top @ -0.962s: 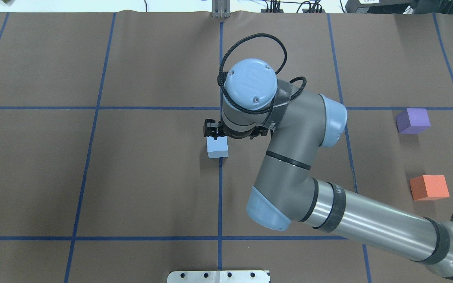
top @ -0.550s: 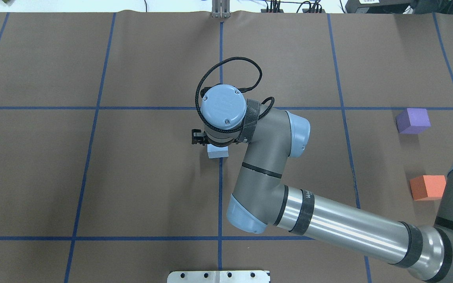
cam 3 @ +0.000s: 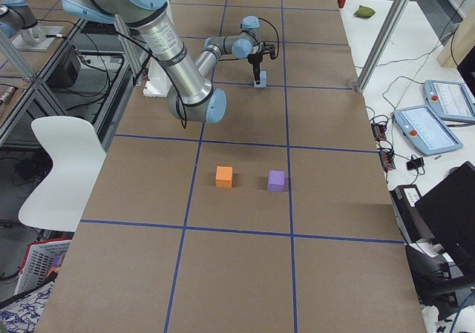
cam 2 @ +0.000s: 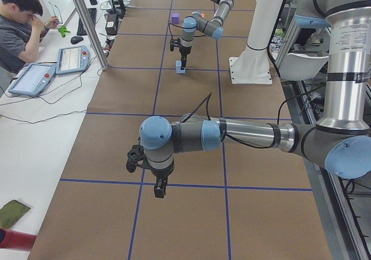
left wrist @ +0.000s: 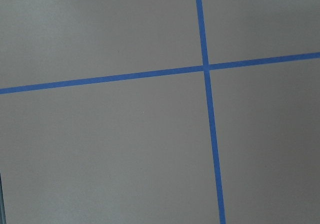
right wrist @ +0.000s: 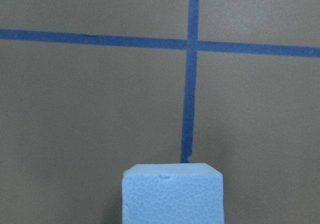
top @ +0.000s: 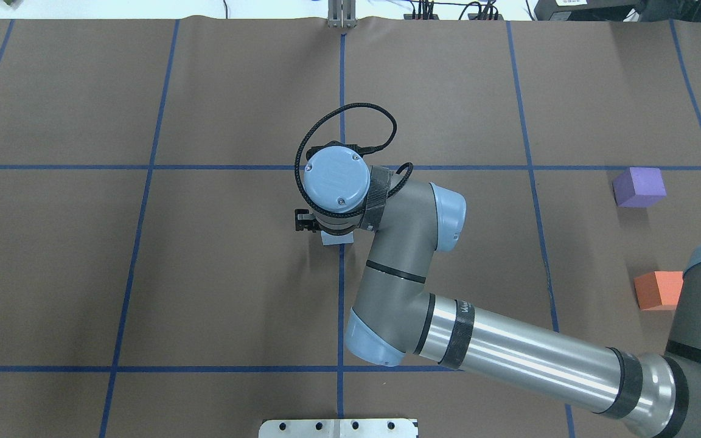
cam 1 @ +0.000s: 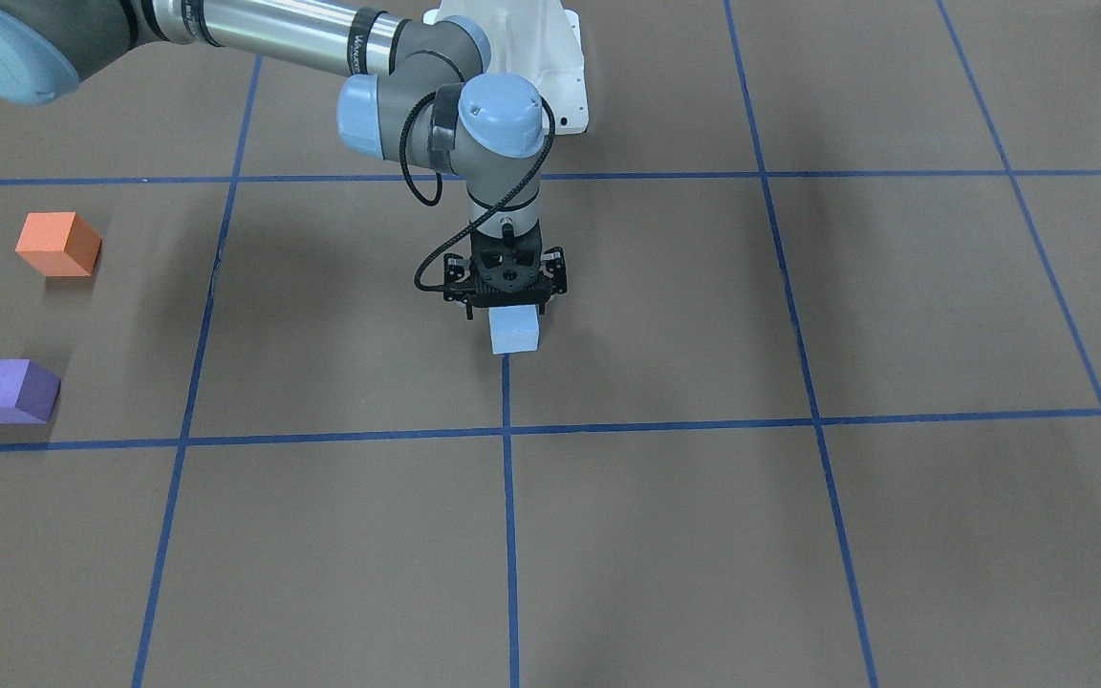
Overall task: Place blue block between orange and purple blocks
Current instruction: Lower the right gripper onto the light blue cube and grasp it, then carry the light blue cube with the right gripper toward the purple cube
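Front view: right gripper (cam 1: 506, 308) low over blue block (cam 1: 514, 333) at centre of table (cam 1: 799, 535), fingers spread astride it, apparently not pinching yet. Orange block (cam 1: 57, 245) and purple block (cam 1: 10, 390) sit well away. Left-side view: left gripper (cam 2: 159, 189), fingers can't tell. Step: grasp. Next: squeeze, lift, carry btwn them.

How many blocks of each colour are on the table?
Light blue foam block: 1
Orange foam block: 1
Purple foam block: 1
Total: 3 blocks
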`<state>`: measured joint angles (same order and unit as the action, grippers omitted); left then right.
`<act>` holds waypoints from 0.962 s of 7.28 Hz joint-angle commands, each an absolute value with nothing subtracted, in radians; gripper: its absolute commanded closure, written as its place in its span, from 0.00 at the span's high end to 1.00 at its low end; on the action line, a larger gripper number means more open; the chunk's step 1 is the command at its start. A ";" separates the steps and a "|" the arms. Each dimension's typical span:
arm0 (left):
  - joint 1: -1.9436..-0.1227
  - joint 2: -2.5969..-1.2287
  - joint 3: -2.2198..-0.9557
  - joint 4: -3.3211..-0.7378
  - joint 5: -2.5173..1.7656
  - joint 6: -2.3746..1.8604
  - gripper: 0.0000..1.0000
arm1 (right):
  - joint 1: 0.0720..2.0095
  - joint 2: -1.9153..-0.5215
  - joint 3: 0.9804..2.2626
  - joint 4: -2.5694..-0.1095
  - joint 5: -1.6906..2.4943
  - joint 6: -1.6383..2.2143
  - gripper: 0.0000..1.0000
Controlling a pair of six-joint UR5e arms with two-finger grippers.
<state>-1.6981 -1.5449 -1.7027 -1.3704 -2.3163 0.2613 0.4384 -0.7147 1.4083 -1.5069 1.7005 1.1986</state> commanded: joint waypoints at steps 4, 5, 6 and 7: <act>-1.698 -1.458 -1.704 -1.510 -2.322 0.249 1.00 | 0.460 -0.704 1.420 -1.511 1.735 1.193 0.00; -1.697 -1.456 -1.697 -1.529 -2.344 0.218 1.00 | 0.506 -0.727 1.483 -1.523 1.784 1.189 0.00; -1.697 -1.457 -1.698 -1.531 -2.347 0.206 1.00 | 0.556 -0.771 1.582 -1.602 1.828 1.177 0.00; -1.697 -1.456 -1.695 -1.531 -2.347 0.206 1.00 | 0.599 -0.854 1.700 -1.676 1.842 1.107 0.00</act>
<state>-1.6968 -1.4584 -1.6978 -1.5242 -2.3432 0.2137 0.5426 -0.7725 1.5670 -1.5905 1.8088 1.1650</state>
